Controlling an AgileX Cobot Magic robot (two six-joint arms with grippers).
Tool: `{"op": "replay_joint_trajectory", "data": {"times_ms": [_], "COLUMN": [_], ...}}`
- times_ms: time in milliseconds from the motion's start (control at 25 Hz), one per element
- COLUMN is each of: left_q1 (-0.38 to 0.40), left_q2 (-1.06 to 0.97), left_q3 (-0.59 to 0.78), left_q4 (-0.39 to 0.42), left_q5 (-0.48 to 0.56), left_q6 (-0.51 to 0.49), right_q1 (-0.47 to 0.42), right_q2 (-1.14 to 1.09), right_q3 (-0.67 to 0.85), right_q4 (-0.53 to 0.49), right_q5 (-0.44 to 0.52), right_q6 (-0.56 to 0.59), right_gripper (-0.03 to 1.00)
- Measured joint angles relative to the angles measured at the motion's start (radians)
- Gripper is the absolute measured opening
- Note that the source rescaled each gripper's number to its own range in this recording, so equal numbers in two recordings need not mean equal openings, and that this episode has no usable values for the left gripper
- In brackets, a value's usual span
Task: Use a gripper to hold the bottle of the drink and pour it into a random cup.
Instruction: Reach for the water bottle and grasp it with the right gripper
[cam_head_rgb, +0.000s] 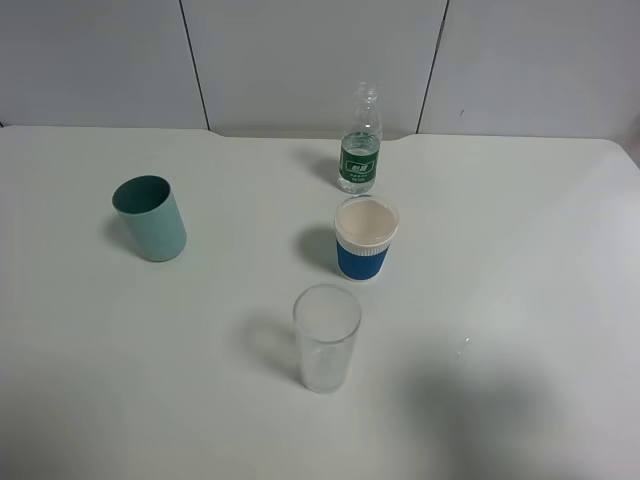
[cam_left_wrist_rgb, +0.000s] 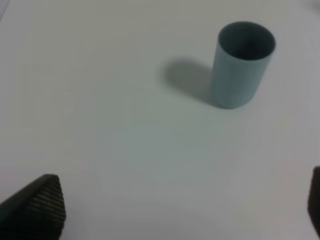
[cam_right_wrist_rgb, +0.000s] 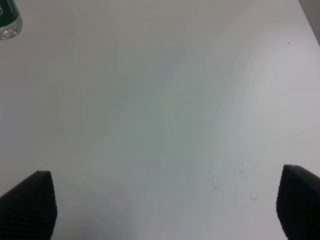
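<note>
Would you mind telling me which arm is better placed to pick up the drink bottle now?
The right, probably. The right gripper is open and its wrist view catches the bottle at the edge, while the open left gripper faces only the teal cup.

Legible text: none.

Item 1: bottle (cam_head_rgb: 360, 140), standing just behind the blue-and-white cup (cam_head_rgb: 366, 238). A dark green label (cam_head_rgb: 359, 160) wraps its lower body. There is a small pale mark in the upper middle of the label and faint pale lines beneath it, all too small to read. The right wrist view catches only a corner of this label (cam_right_wrist_rgb: 6, 11), with no characters discernible. No brand name, number or sign can be made out.
</note>
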Motion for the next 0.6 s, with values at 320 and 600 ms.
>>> {"op": "replay_joint_trajectory", "data": {"times_ms": [320,600], "left_q1": [0.0,0.0], "left_q2": [0.0,0.0], "left_q3": [0.0,0.0], "left_q4": [0.0,0.0], "left_q5": [0.0,0.0], "left_q6": [0.0,0.0], "right_q1": [0.0,0.0], "right_q2": [0.0,0.0], "right_q3": [0.0,0.0], "right_q4": [0.0,0.0], "right_q5": [0.0,0.0], "right_q6": [0.0,0.0], "right_gripper": [1.0,1.0]}}
